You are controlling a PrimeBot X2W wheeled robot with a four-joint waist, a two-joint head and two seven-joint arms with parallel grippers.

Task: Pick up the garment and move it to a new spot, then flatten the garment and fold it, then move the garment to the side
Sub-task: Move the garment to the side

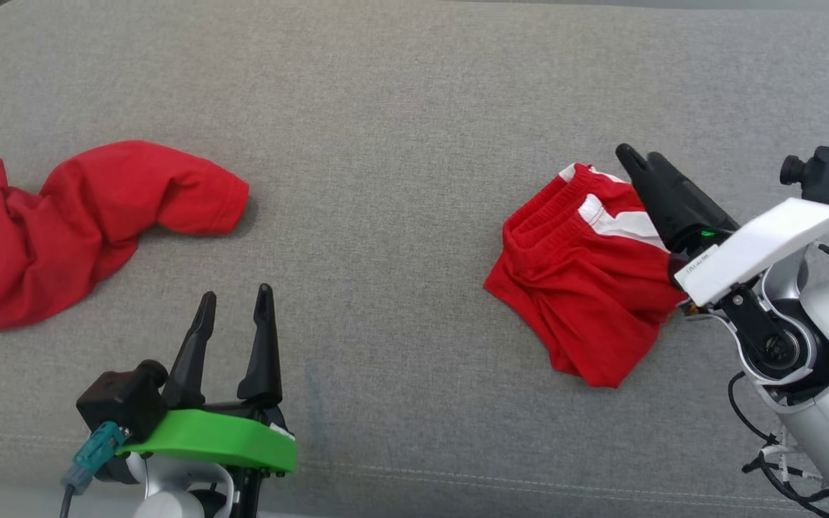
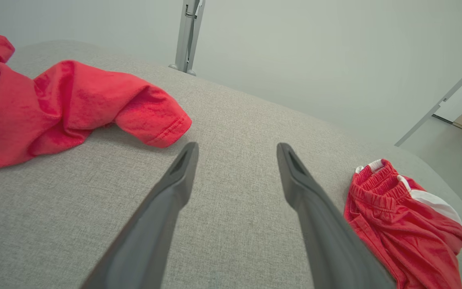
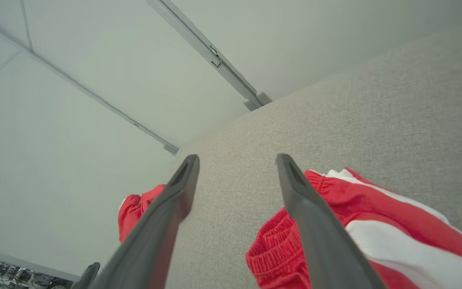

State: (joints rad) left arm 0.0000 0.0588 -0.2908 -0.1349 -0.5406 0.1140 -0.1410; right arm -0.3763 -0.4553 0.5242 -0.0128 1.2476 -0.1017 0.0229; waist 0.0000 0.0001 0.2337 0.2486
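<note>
Head overhead, wrists low, all sharing garment [image 1: 62, 223]

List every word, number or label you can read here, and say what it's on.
No text here can be read.
Small dark print on the right arm's white wrist cover, at its lower end: too small to read.
Red shirt: no lettering shows.
Red shorts: no lettering shows.

You see a soft, matt red-and-white cloth garment [image 1: 580, 288], its trim ribbed, on a coarse-woven, matt grey fabric cushion [image 1: 414, 108].
</note>
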